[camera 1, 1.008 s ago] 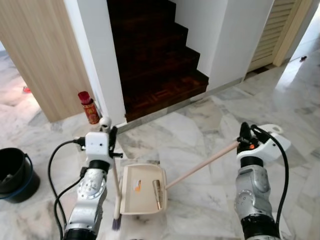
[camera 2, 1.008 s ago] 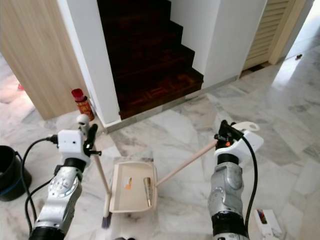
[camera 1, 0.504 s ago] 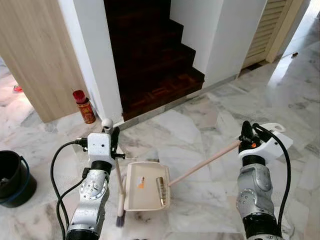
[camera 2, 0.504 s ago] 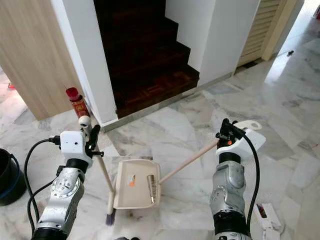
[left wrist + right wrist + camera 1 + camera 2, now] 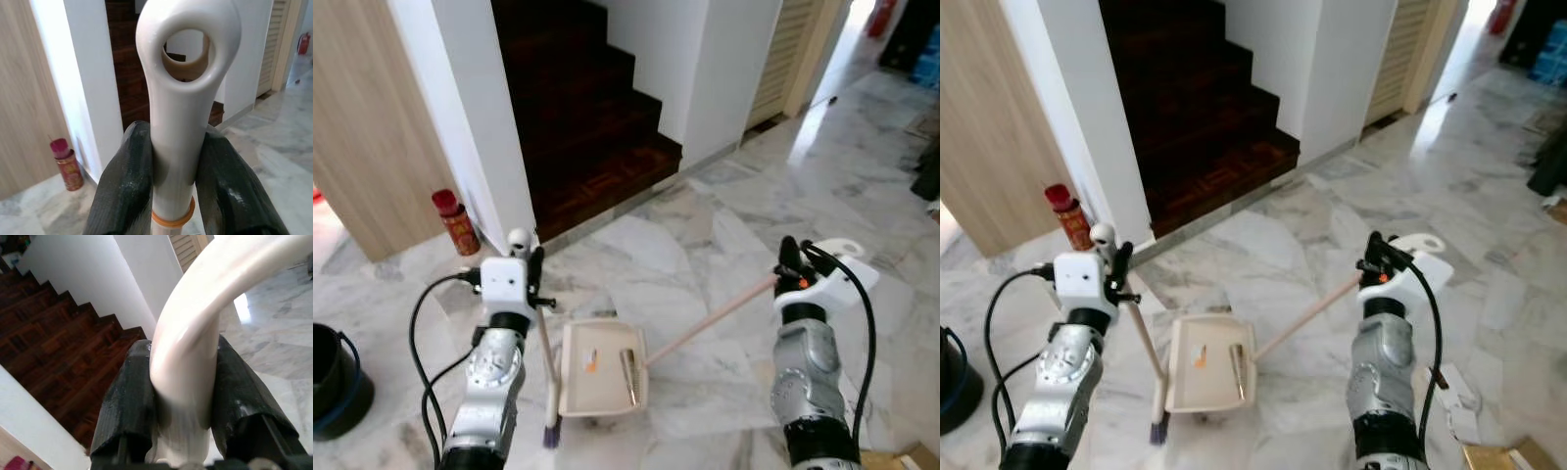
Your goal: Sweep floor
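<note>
My left gripper (image 5: 534,266) is shut on the white handle of a small broom (image 5: 546,368), whose bristles (image 5: 549,437) point down at the marble floor. In the left wrist view the black fingers (image 5: 128,186) squeeze the handle (image 5: 178,122) just below its hanging loop. A cream dustpan (image 5: 602,367) hangs low over the floor between the arms, with an orange scrap (image 5: 589,360) and a brownish stick-like piece (image 5: 629,375) in it. Its long handle (image 5: 710,319) runs up to my right gripper (image 5: 789,262), which is shut on the white grip (image 5: 195,342).
Dark wooden stairs (image 5: 582,127) rise ahead between white walls. A red can (image 5: 455,221) stands by the wall corner at left. A black bucket (image 5: 333,377) sits at the far left. A louvred door (image 5: 785,54) is at right. A small white box (image 5: 1457,404) lies near my right side.
The camera has turned to the right, so the stairs sit further left and more floor shows at right. Both arms keep their hold on broom and dustpan.
</note>
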Controlling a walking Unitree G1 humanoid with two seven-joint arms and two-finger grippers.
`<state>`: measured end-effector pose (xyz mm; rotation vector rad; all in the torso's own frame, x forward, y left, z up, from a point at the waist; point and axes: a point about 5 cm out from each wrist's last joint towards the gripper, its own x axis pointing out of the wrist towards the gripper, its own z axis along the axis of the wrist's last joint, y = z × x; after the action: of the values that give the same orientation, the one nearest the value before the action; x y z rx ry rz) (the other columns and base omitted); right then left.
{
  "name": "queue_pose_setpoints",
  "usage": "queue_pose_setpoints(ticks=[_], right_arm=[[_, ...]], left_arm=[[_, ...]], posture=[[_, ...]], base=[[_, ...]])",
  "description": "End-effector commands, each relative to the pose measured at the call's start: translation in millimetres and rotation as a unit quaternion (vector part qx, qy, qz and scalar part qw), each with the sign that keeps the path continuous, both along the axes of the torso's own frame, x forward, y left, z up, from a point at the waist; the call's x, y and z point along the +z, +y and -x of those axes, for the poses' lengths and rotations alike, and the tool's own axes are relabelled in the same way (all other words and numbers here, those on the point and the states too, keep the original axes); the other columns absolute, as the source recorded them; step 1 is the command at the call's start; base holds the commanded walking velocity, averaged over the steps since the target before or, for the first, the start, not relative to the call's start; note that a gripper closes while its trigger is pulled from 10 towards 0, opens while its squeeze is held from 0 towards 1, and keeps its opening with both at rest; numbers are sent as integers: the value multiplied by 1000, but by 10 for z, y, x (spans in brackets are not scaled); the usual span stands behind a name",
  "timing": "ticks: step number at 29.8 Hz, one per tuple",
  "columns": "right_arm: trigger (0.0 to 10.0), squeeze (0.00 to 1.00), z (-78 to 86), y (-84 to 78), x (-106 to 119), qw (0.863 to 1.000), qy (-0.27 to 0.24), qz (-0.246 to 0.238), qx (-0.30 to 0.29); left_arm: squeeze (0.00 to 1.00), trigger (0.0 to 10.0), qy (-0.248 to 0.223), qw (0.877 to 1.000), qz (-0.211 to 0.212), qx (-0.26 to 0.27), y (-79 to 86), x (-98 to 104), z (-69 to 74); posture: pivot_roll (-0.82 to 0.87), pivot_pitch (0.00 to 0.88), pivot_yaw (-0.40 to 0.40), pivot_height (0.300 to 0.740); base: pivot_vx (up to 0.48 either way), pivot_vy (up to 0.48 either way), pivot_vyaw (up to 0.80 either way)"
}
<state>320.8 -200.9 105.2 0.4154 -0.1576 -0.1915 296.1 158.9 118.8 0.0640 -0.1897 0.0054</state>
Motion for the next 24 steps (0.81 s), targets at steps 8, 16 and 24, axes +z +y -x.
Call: queue_pose_setpoints(ticks=[8,16,24], right_arm=[[10000,0,-25,30,106,999,-30,-28,1],[10000,0,-33,36,118,999,-32,-23,6],[10000,0,-22,25,124,999,-34,-7,8]], left_arm=[[0,10000,-22,1000,7,-8,-48,114,-26],[0,10000,-21,1000,9,-13,-66,115,-33],[0,10000,-22,1000,10,-14,-74,110,-22]], posture=[[6,0,23,740],[-2,0,26,740],[4,0,21,740]], base=[[0,303,539],[0,296,0],[0,292,250]])
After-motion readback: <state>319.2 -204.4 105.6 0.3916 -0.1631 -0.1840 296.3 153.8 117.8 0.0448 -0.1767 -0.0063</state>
